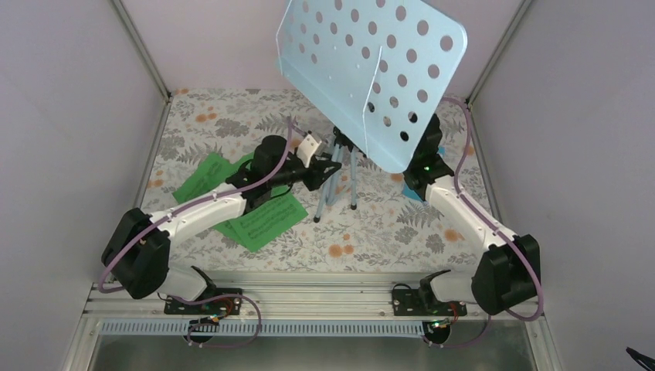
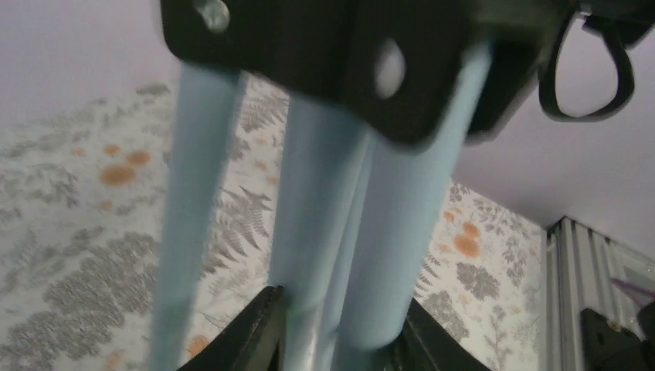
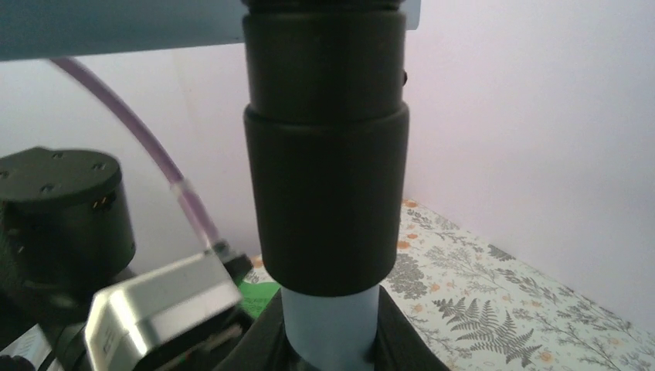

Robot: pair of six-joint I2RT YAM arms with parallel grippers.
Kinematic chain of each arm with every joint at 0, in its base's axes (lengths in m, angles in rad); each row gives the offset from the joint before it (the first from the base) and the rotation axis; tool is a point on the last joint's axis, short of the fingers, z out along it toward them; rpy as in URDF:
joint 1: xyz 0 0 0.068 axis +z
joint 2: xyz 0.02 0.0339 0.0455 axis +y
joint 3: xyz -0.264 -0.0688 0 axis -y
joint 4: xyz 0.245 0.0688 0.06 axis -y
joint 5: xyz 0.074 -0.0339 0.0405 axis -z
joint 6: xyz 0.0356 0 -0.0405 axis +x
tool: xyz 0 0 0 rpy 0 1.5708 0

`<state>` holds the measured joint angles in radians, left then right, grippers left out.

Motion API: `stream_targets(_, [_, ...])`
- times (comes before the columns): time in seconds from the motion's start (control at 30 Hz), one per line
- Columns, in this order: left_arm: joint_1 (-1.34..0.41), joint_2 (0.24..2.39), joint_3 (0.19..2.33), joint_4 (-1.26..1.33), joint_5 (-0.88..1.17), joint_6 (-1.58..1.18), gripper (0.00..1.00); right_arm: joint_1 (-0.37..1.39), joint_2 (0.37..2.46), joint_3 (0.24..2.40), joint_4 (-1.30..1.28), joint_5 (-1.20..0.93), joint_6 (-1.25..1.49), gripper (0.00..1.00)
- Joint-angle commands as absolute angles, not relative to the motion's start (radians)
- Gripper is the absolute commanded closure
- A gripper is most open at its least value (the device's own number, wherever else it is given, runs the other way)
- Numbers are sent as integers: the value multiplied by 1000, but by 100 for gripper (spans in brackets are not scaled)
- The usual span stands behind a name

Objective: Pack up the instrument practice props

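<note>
"Where was the pale blue metal tripod music stand [image 1: 371, 69] with the hole-punched desk?"

"Standing on its legs on the floral-patterned table [image 1: 386, 224], near the middle. The right gripper [image 3: 330, 340] was clamped on its tube, just under a black collar [image 3: 326, 154]."

"And the left gripper [image 1: 328, 167]?"

"Its fingers [image 2: 263, 328] flanked the legs, narrowly parted. I couldn't tell whether it gripped them. The bright green printed sheet-music pages [image 1: 263, 220] lay flat beneath the left arm."
</note>
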<state>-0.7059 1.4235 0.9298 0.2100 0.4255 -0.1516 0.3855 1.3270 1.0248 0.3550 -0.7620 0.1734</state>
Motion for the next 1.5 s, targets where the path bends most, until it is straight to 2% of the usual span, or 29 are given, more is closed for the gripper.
stream_targets(0.0, [-692, 1355, 921, 347, 367, -164, 58, 426, 1239, 991, 480, -793, 227, 96])
stream_targets(0.17, [-692, 1326, 852, 376, 318, -113, 24, 428, 1224, 978, 486, -778, 230, 96])
stream_targets(0.3, [-692, 1333, 805, 454, 321, -76, 4, 428, 1215, 973, 497, -773, 241, 96])
stream_targets(0.37, [-693, 1348, 794, 496, 345, -62, 0, 428, 1212, 970, 500, -769, 242, 96])
stream_targets(0.77, [-698, 1489, 874, 625, 420, -23, 0, 431, 1198, 917, 573, -744, 285, 96])
stream_targets(1.13, [-752, 1576, 871, 790, 336, -92, 1, 434, 1183, 884, 634, -685, 299, 96])
stream_targets(1.23, [-757, 1584, 873, 787, 296, -98, 10, 435, 1173, 870, 654, -666, 309, 96])
stream_targets(1.37, [-758, 1567, 864, 764, 286, -89, 30, 436, 1163, 850, 686, -656, 332, 96])
stream_targets(1.47, [-759, 1559, 868, 738, 291, -81, 41, 436, 1155, 837, 710, -641, 345, 96])
